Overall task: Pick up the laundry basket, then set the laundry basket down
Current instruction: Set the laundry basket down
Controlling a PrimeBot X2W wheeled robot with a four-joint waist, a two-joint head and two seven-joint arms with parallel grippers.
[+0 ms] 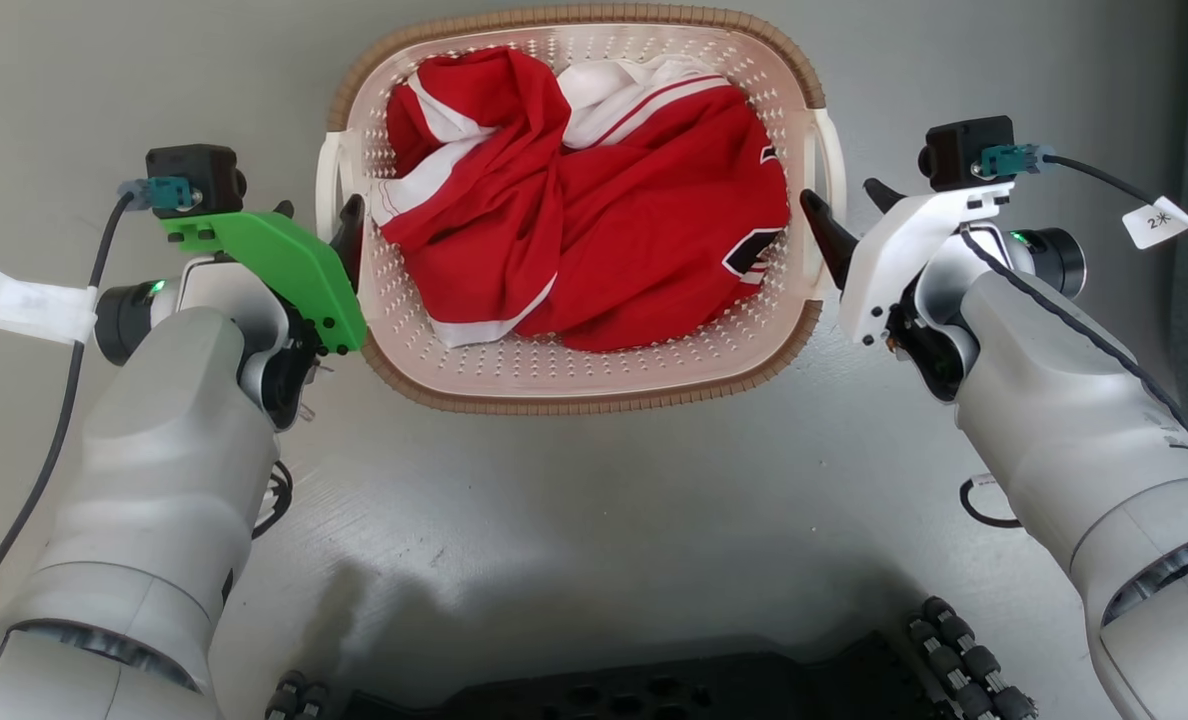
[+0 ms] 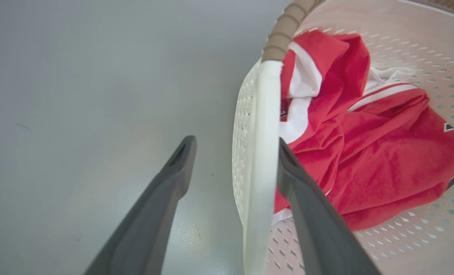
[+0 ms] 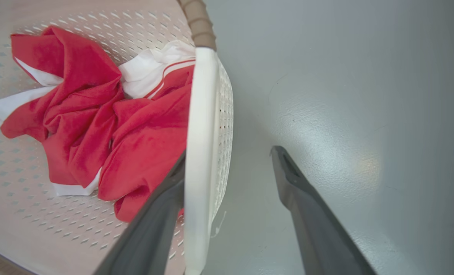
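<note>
Left gripper: spread wide, gripping nothing; one finger inside the basket wall, the other outside, straddling the left handle.
Right gripper: equally wide apart and empty, astride the right handle.
Laundry basket: between the two grippers, on the grey floor.
Contents: a crumpled red-and-white garment covering most of the bottom.

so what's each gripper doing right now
left gripper: open, jaws either side of the left handle, not clamped
right gripper: open, jaws either side of the right handle, not clamped
</note>
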